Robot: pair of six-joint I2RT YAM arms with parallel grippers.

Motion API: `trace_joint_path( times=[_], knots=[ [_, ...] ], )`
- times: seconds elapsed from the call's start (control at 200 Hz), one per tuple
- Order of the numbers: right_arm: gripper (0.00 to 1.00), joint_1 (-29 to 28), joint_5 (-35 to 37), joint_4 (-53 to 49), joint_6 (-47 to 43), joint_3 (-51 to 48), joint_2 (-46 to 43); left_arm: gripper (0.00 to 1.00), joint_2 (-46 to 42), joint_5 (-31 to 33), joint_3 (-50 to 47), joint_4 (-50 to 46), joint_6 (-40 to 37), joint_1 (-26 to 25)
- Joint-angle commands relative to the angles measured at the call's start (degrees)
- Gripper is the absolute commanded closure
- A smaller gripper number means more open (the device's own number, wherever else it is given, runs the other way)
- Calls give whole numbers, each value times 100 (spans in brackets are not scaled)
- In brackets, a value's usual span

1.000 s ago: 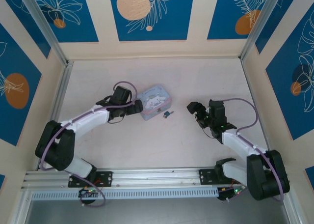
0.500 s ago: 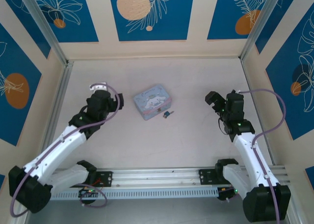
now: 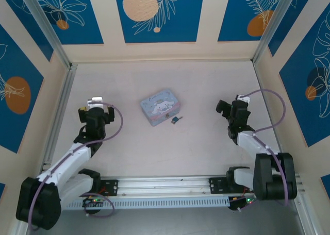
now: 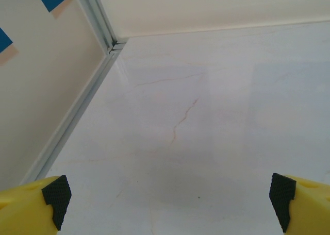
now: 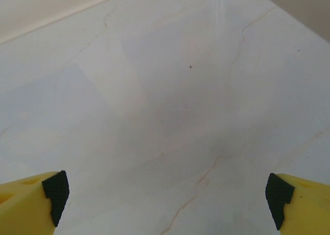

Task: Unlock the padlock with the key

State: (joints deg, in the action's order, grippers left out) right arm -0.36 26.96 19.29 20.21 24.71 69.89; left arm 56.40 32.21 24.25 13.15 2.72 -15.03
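The padlock (image 3: 176, 120) lies loose, both grippers off to the sides.
It sits just beside the near right corner of the tin (image 3: 160, 106). The left gripper (image 3: 95, 108) and right gripper (image 3: 229, 107) hang over bare table (image 3: 196, 147), well apart from it, fingers spread wide, grasping nothing.

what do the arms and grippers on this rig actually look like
The left arm and right arm both have white link shells between chunky black joint housings. Each trails a looping purple cable. Their black bases are bolted to a silver rail. In the wrist views, the left gripper and right gripper have yellow fingers tipped with black textured pads.
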Motion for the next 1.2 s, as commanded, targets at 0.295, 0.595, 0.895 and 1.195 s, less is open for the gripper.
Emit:
trace_joint_path(
  times=[0.295,0.595,0.895,1.195],
  knots=[
    [0,18,-1382,4161,-1129,-800,1805,0,2522,-1533,-429,3462,-370,794],
    [1,32,-1658,2933,-1226,-202,1754,0,3188,-2442,-152,3527,-395,1046],
    [0,-122,-1382,2926,-1320,-197,1739,0,3175,-2438,-185,3572,-406,1047],
    [1,-50,-1554,2900,-1300,-196,1732,0,3157,-2443,-208,3600,-406,1048]
  ],
)
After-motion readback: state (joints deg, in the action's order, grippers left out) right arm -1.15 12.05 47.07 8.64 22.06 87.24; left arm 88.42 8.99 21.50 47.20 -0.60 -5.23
